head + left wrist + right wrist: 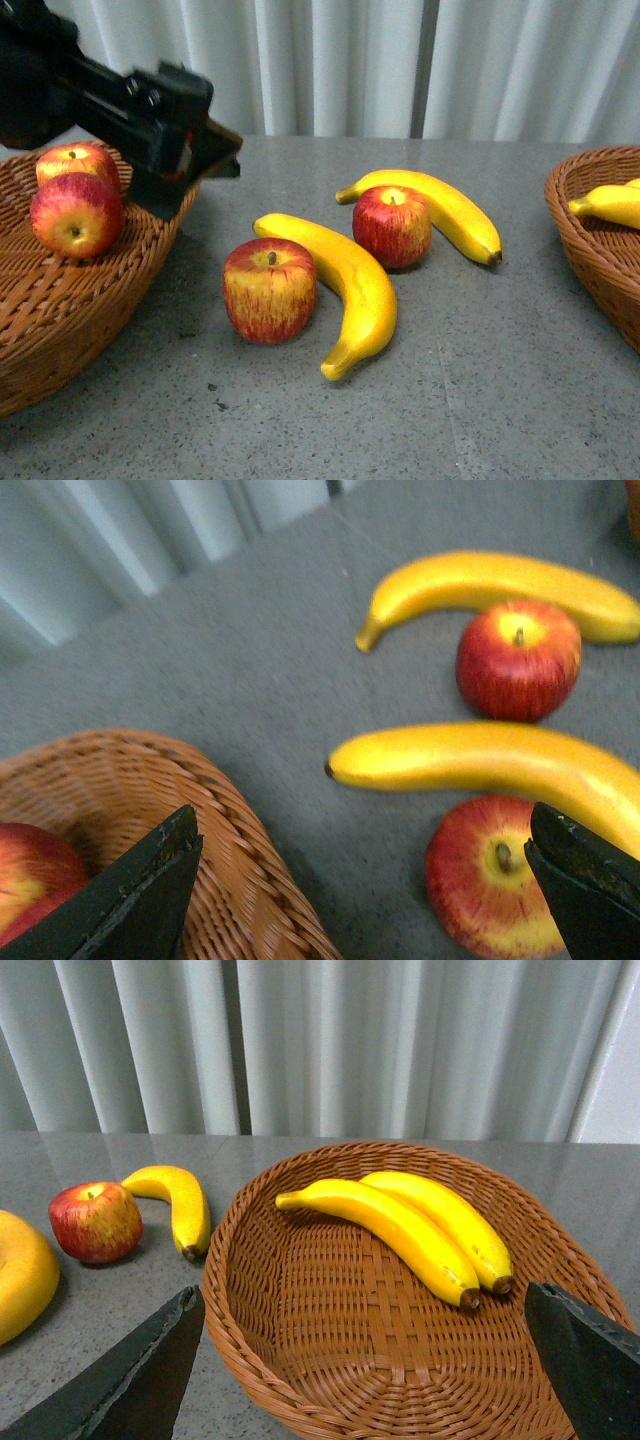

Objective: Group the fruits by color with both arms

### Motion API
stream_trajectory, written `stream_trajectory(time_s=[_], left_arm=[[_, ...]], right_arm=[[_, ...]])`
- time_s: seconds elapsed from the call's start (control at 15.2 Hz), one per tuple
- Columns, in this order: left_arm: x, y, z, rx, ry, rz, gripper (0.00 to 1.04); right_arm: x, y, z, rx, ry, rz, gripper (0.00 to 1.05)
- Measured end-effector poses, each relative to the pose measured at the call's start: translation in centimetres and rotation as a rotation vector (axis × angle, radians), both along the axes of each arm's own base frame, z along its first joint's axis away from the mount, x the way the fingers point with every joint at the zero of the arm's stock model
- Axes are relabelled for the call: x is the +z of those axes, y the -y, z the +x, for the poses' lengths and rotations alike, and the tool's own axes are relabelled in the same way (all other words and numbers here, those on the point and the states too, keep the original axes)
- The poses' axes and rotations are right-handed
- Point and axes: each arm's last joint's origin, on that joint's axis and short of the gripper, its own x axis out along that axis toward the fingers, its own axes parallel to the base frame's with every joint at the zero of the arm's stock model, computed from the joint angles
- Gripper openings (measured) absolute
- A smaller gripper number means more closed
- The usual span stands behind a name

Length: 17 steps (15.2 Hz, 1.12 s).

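On the grey speckled desk (500, 400), in the middle, we see the near shiny red-and-yellow apple (270, 290) right beside the near long curved yellow banana (350, 290), and the far apple (392, 226) right beside the far banana (450, 210). In the brown woven left basket (90, 330) sit two more apples (77, 213). In the brown woven right basket (600, 260) lie two more bananas (400, 1225). The black left claw (362, 825) hangs by the left basket's rim, spread wide and empty. The black right claw (362, 1300) is spread wide and empty too, facing the right basket.

Left basket (70, 330), right basket (600, 262), grey tabletop (500, 390), curtain (340, 60)
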Motion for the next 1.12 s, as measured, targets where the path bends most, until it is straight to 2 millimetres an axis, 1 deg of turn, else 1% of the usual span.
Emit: stream_trajectory(time_s=[0.13, 0.2, 0.46, 0.72, 0.85, 0.99, 1.12], left_arm=[[-2.8, 0.7, 0.7, -0.087, -0.104, 0.071, 0.98], [-3.3, 1.1, 0.8, -0.113, -0.108, 0.091, 0.98], [-4.4, 2.3, 1.5, -0.219, -0.12, 0.132, 0.98], [-5.5, 3.5, 1.8, -0.27, -0.147, 0.136, 0.98], [-5.9, 3.6, 1.8, -0.287, -0.162, 0.129, 0.98], [-6.8, 3.6, 2.1, -0.287, -0.184, 0.134, 0.98], [-7.2, 3.1, 2.5, -0.281, -0.188, 0.13, 0.98]], right_arm=[[0.0, 0.0, 0.0, 0.0, 0.0, 0.0, 0.98], [0.0, 0.0, 0.0, 0.0, 0.0, 0.0, 0.98], [0.0, 0.0, 0.0, 0.0, 0.0, 0.0, 0.98], [0.0, 0.0, 0.0, 0.0, 0.0, 0.0, 0.98], [0.0, 0.0, 0.0, 0.0, 0.0, 0.0, 0.98], [0.0, 0.0, 0.0, 0.0, 0.0, 0.0, 0.98], [0.0, 0.0, 0.0, 0.0, 0.0, 0.0, 0.98]])
